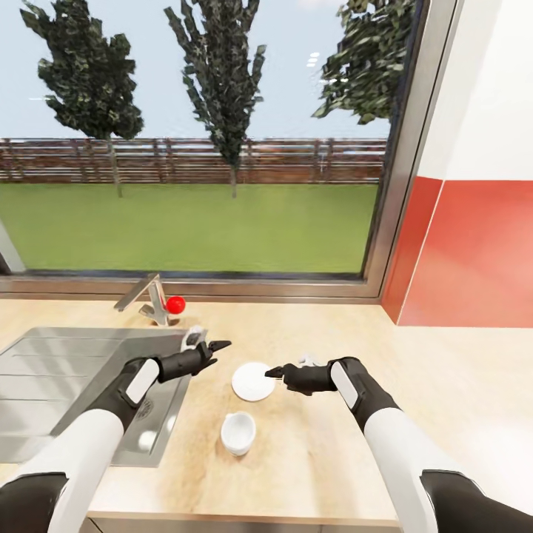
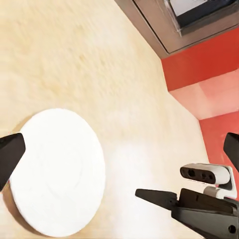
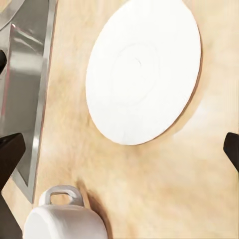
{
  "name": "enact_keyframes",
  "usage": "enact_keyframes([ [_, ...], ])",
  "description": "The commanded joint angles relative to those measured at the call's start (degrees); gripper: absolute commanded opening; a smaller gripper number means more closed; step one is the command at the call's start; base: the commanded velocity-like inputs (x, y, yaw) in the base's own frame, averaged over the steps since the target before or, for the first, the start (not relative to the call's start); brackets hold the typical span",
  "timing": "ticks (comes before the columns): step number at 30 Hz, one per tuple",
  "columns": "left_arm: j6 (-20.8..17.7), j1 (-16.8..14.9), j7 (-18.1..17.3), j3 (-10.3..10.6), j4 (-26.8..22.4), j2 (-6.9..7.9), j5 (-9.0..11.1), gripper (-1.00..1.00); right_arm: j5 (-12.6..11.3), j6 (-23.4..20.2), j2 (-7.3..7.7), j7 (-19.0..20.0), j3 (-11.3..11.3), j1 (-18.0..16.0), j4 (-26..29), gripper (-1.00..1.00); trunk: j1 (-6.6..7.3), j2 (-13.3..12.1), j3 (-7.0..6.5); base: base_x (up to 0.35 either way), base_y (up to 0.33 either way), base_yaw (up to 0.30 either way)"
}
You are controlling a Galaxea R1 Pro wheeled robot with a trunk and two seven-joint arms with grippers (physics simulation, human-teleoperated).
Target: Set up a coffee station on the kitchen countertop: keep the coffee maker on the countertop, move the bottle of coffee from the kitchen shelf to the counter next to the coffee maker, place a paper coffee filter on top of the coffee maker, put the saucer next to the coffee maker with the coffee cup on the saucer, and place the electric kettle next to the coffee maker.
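Note:
The white saucer (image 1: 253,381) lies flat on the light wood kitchen countertop (image 1: 444,385). Just in front of it stands the white coffee cup (image 1: 238,433), upright and apart from the saucer. My left gripper (image 1: 217,348) hovers open just left of the saucer. At the saucer's right edge, my right gripper (image 1: 272,372) is open too, holding nothing. The left wrist view shows the saucer (image 2: 57,172) and the right gripper's fingertip (image 2: 147,193) beside it. In the right wrist view the saucer (image 3: 144,69) lies ahead between the wide-spread fingers, with the cup (image 3: 64,219) and its handle closer in.
A steel sink (image 1: 66,370) is set into the counter at the left, with a faucet (image 1: 152,300) and a red knob (image 1: 175,304) behind it. A large window spans the back. A red backsplash (image 1: 474,252) rises at the right.

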State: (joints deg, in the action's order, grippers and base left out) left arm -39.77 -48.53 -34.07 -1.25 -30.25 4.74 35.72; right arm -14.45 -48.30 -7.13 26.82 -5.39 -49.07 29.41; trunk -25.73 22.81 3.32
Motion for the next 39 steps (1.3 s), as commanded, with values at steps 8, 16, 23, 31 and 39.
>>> enact_keyframes([
  [8, -0.1, 0.1, -0.1, 0.0, 0.0, -0.05, 0.1, 1.0, 0.2, -0.4, -0.07, 0.2, -0.5, -0.1, 0.0, 1.0, -0.06, 0.1, 0.13, 0.154, 0.0, 0.0],
  [16, 0.0, 0.3, -0.1, 0.0, 0.1, -0.45, 0.1, 1.0, 0.1, -0.4, -0.08, 0.5, -0.4, -0.1, -1.0, 1.0, -0.06, 0.1, 0.13, 0.01, 0.0, 0.0],
  [23, 0.0, 1.4, -0.1, 0.1, 0.1, -2.16, 0.1, 1.0, 0.2, -0.4, -0.08, 5.3, -0.4, -0.1, -4.8, 1.0, -0.06, 0.1, 0.13, 0.0, 0.0, 0.0],
  [31, 0.3, 3.2, -0.1, 0.1, 0.1, -3.52, 0.1, 1.0, 0.2, -0.4, -0.13, 6.1, -0.4, -0.1, -5.5, 1.0, -0.06, 0.1, 0.13, 0.0, 0.0, 0.0],
  [39, 0.5, 4.0, 0.5, 0.2, 0.2, -3.69, -0.2, 1.0, 0.2, -0.4, -0.45, 6.1, -0.3, -0.1, -5.5, 1.0, -0.06, 0.1, 0.13, 0.0, 0.0, 0.0],
])
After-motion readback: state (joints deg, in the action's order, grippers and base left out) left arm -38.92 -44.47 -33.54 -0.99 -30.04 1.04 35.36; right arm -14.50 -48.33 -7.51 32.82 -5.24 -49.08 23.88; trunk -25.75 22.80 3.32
